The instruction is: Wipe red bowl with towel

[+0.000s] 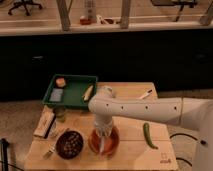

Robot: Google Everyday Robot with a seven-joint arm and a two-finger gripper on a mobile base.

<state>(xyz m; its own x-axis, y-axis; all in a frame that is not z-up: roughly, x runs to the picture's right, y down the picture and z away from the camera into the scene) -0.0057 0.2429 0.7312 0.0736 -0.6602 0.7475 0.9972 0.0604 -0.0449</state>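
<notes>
The red bowl (112,144) sits near the front edge of the wooden table (135,152), right of the dark bowl. My white arm reaches in from the right and bends down over it. The gripper (103,131) points straight down into the red bowl. A pale strip of towel (103,143) hangs from it onto the bowl's inside. The arm hides the bowl's back rim.
A dark brown bowl (69,144) with speckled contents stands left of the red bowl. A green tray (75,92) with small items sits at the back left. A green chilli (148,135) lies at the right, a pen (145,94) at the back right, a fork (51,148) front left.
</notes>
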